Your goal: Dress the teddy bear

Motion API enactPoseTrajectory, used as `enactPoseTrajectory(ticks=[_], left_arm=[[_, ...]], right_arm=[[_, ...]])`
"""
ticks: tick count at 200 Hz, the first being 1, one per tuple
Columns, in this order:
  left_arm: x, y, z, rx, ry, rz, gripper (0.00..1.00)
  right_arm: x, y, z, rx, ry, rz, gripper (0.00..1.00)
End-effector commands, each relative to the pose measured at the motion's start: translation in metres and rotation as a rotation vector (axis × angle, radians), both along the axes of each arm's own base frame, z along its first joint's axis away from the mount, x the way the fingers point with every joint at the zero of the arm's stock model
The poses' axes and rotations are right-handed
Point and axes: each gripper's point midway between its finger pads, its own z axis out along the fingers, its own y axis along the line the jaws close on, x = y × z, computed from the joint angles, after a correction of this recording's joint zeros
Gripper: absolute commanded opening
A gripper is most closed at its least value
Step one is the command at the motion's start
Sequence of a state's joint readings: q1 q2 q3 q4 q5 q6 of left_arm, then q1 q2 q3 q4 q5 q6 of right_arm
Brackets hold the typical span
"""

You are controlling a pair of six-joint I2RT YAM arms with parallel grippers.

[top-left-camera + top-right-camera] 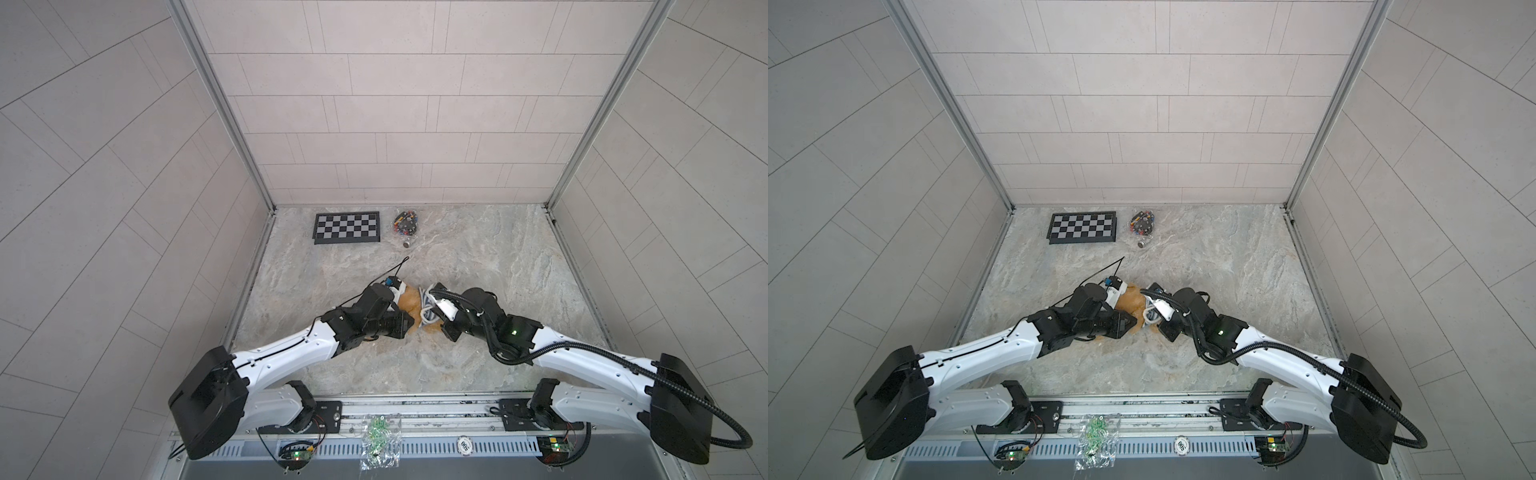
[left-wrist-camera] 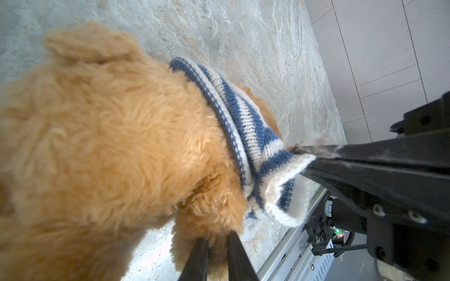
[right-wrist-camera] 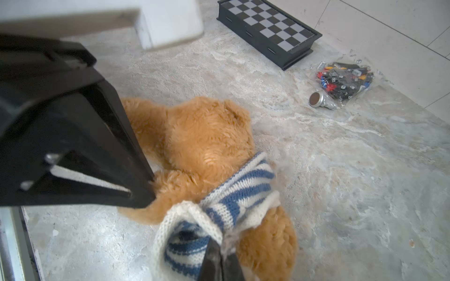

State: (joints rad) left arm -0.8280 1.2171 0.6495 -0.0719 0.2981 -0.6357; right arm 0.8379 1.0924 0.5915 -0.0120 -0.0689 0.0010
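Left claw (image 2: 217,237) on teddy bear (image 2: 109,136)

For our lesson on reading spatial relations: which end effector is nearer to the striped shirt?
Right. The right end effector is clamped on an edge of the striped shirt, touching it. The left end effector pinches a furry limb of the teddy bear beside the shirt, not touching the knit.

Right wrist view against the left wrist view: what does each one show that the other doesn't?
Only the right wrist view shows the chessboard, the bag of small parts and a small silver cylinder. Only the left wrist view shows a green light beyond the table's edge. Both show the teddy bear, the striped shirt on it, the left tool pinching fur and the right tool pinching the shirt.
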Motion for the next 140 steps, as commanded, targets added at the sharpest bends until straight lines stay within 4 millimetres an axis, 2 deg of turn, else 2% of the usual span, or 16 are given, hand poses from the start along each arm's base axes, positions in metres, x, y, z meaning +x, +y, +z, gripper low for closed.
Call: enactPoseTrajectory(ticks=[1,40,53,69,90,104,123,140], left_arm=[[0.001,-0.002,0.006,-0.013,-0.023,0.0,0.19],[0.002,0.0,0.01,-0.009,-0.036,0.007,0.19],[0.005,0.0,0.022,-0.013,-0.069,0.01,0.2],[0.004,-0.004,0.04,-0.018,-0.108,-0.006,0.26],[0.0,-0.02,0.058,-0.047,-0.118,-0.056,0.34],[-0.003,-0.032,0.066,-0.049,-0.121,-0.085,0.35],[-0.001,-0.044,0.064,-0.034,-0.093,-0.096,0.33],[0.003,-0.046,0.052,0.0,-0.059,-0.073,0.28]], right_arm=[[-0.004,-0.012,-0.009,-0.032,0.004,-0.031,0.0],[-0.01,-0.019,-0.01,-0.019,0.012,-0.04,0.0],[-0.011,-0.021,-0.011,-0.012,0.012,-0.045,0.0],[-0.012,-0.023,-0.012,-0.006,0.011,-0.051,0.0],[-0.012,-0.023,-0.013,0.002,0.009,-0.053,0.0],[-0.012,-0.023,-0.013,0.009,0.007,-0.054,0.0],[-0.012,-0.022,-0.013,0.02,0.004,-0.054,0.0],[-0.013,-0.023,-0.013,0.026,0.0,-0.056,0.0]])
